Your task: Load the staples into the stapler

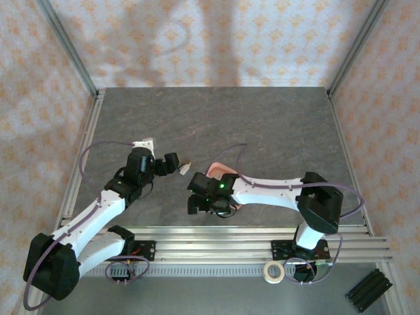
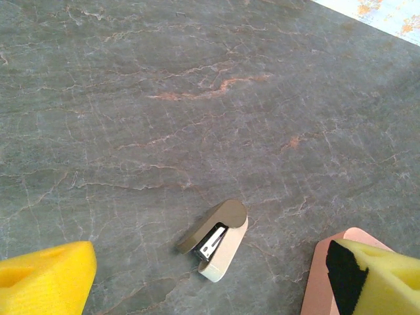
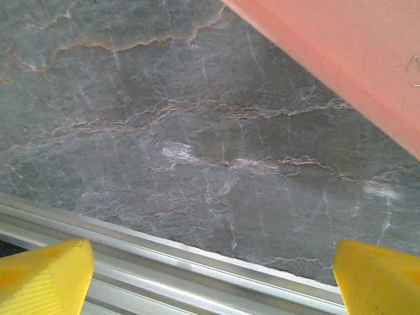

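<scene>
The stapler (image 2: 216, 239) is a tiny pale beige thing with a darker top, lying on its side on the grey table, its mouth gaping and silvery metal showing inside. In the top view the stapler (image 1: 186, 162) lies just right of my left gripper (image 1: 175, 164). My left gripper (image 2: 210, 292) is open above it, with a yellow fingertip (image 2: 46, 279) at each lower corner and nothing between them. My right gripper (image 3: 210, 282) is open over bare table by the near rail. A few thin pale slivers (image 3: 413, 64) lie on the pink tray; I cannot tell whether they are the staples.
The salmon-pink tray (image 1: 218, 170) lies mid-table, partly under my right arm (image 1: 262, 190); its corner (image 2: 325, 275) shows beside the left gripper's right finger, its edge (image 3: 341, 46) above the right gripper. An aluminium rail (image 3: 197, 275) runs along the near edge. A tape roll (image 1: 273, 271) sits beyond it.
</scene>
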Controlling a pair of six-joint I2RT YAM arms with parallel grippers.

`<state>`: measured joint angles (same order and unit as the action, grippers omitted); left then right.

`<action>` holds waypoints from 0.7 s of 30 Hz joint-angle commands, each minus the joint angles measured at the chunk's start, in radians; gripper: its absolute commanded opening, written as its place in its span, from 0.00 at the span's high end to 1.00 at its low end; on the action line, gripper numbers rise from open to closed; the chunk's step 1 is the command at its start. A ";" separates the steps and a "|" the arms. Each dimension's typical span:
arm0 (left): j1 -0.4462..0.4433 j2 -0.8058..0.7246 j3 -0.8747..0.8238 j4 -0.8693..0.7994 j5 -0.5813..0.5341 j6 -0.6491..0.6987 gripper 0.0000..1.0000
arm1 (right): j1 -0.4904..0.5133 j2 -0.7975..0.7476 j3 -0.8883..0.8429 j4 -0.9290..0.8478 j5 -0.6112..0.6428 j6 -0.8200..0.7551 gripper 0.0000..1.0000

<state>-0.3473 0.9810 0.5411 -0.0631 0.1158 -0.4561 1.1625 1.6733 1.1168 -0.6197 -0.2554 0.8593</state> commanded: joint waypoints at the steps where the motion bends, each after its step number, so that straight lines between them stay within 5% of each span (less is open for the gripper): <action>1: -0.007 -0.004 0.019 -0.018 -0.023 -0.011 0.08 | -0.001 0.037 0.048 -0.010 0.003 -0.035 0.06; 21: -0.007 -0.026 0.024 -0.040 -0.149 -0.012 0.08 | -0.239 0.090 0.099 -0.058 0.033 -0.237 0.06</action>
<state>-0.3473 0.9684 0.5423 -0.1081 0.0330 -0.4603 0.9611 1.7439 1.1774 -0.6479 -0.2474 0.6876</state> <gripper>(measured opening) 0.921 0.937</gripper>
